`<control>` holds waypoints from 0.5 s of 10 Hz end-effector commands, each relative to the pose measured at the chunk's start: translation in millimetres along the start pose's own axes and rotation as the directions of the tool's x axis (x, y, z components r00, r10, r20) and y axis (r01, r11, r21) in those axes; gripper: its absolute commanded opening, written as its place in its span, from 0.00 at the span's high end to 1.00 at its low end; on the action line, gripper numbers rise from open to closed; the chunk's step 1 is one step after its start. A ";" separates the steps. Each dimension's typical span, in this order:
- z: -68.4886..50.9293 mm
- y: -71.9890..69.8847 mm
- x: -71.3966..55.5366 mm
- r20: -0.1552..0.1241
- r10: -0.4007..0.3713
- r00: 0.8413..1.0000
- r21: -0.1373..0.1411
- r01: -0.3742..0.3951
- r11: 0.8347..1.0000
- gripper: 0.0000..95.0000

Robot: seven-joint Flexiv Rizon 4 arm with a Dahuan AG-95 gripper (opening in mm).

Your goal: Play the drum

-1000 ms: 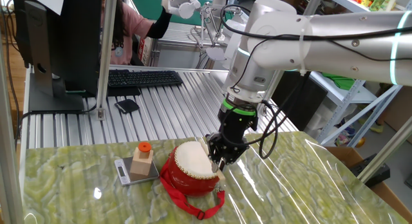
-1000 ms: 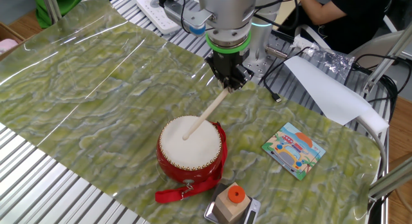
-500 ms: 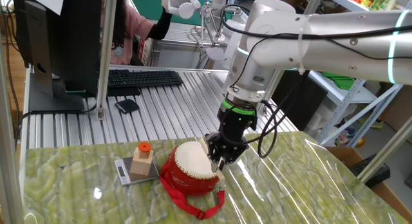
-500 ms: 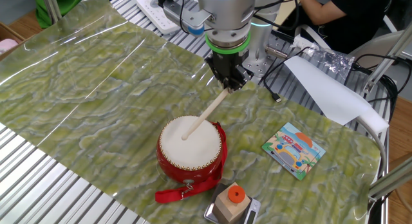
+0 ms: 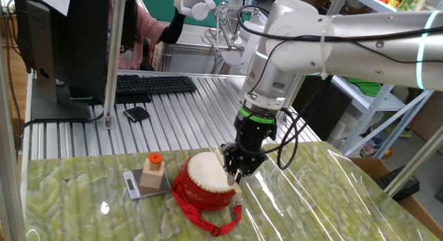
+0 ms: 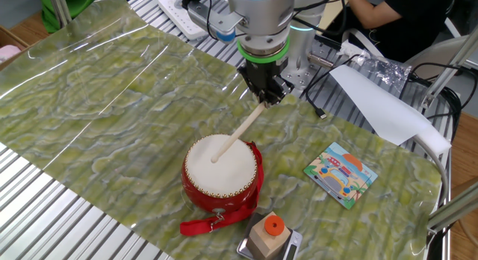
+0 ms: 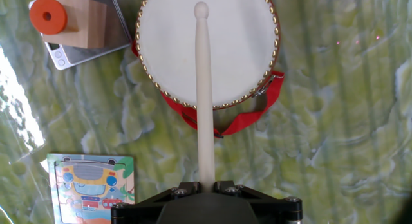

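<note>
Gripper [image 6: 263, 98] pinching pale wooden drumstick [image 7: 204, 89] at butt, tip over small red-barrelled, cream-skinned drum [image 6: 221, 172]: likely light, taut, easily nudged.

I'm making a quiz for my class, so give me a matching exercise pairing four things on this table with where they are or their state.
Things:
1. drumstick
2. drum
3. wooden block
4. picture card

Places or states:
A. flat on the green mat
B. on a small scale
C. held in the claw
D. red strap trailing beside it

Pairs: 1-C, 2-D, 3-B, 4-A
</note>
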State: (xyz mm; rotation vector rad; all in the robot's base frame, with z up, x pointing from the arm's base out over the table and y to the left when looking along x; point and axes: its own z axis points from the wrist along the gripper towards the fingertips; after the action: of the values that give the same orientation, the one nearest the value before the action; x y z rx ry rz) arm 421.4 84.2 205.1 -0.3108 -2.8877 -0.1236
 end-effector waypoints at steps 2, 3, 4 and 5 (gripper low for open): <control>0.6 -0.8 -0.3 -0.008 0.001 1.000 0.002 -0.001 1.000 1.00; 1.4 -1.5 -1.3 -0.009 0.000 1.000 0.002 0.001 1.000 1.00; 3.1 -3.1 -3.5 -0.013 -0.001 1.000 0.003 0.001 1.000 1.00; 6.2 -4.9 -5.3 -0.016 -0.003 1.000 0.002 0.003 1.000 1.00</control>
State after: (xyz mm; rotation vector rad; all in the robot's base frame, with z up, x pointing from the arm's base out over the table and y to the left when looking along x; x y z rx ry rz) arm 424.1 78.7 196.4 -0.3030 -2.8693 -0.1245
